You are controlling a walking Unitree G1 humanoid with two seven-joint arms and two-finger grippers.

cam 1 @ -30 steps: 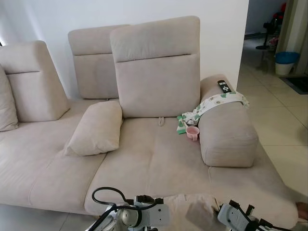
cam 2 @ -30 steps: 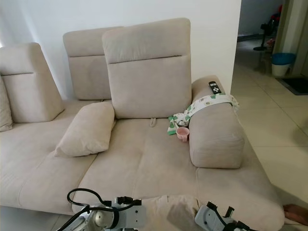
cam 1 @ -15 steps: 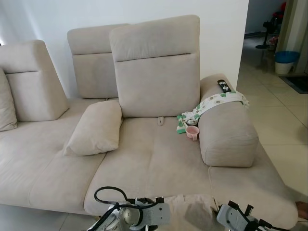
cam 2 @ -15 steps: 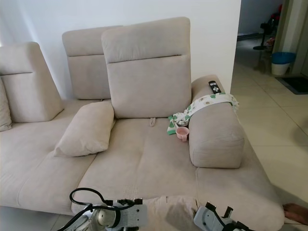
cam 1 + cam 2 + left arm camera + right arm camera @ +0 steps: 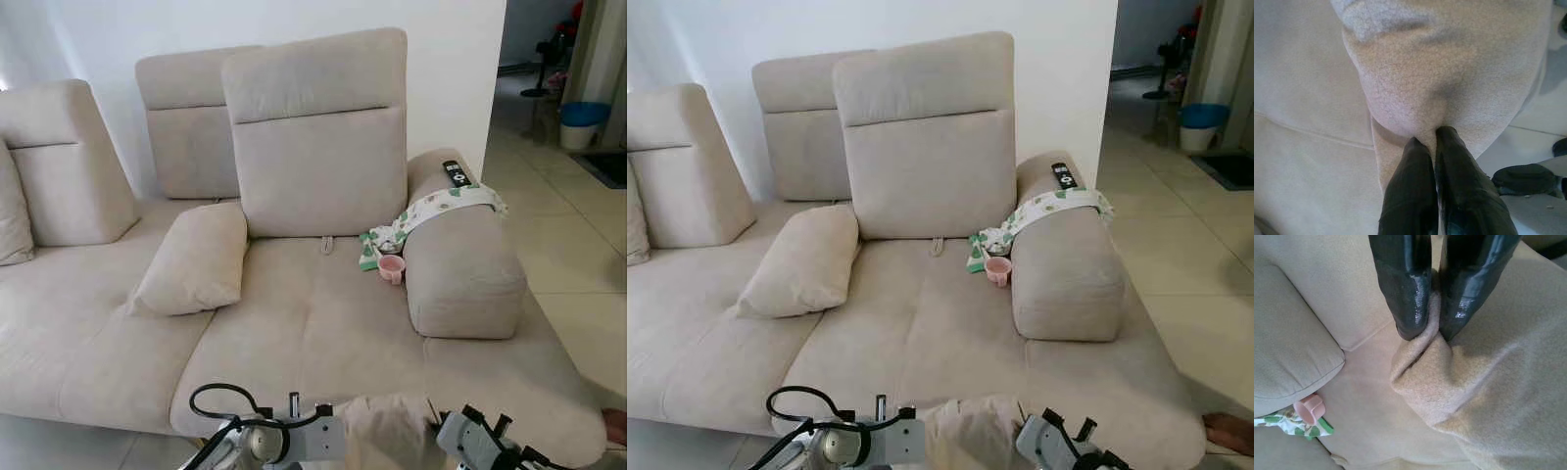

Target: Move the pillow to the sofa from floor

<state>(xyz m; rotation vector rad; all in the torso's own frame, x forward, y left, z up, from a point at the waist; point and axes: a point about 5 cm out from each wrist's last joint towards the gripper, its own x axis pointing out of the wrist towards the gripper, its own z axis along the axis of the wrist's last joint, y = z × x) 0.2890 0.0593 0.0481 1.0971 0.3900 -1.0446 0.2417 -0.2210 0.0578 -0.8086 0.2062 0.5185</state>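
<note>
Pillow number one, the beige one you are carrying, sits at 6 o'clock in your head view, cut off by the lower frame edge so you see its top bulge alone, just in front of the sofa seat's front edge. Your left gripper is pinched tight on a fold of its fabric, fingers pressed together with cloth between them; your right gripper is likewise clamped on a bunched corner. Both arms are largely hidden below the frame.

You can count three pillows in all: the held one, a second pillow leaning at 9 o'clock on the seat against the backrest, and a third at the far 9 o'clock edge, cut off, so you cannot tell its full shape.

One pink cup sits at 1 o'clock on the seat, touching the armrest. One patterned cloth drapes over that armrest, and one remote lies on the armrest top near 1 o'clock.

Open seat lies dead ahead at 12 o'clock, between the second pillow and the cup. Tiled floor stretches at 3 o'clock, with a blue bin well apart near 2 o'clock.
</note>
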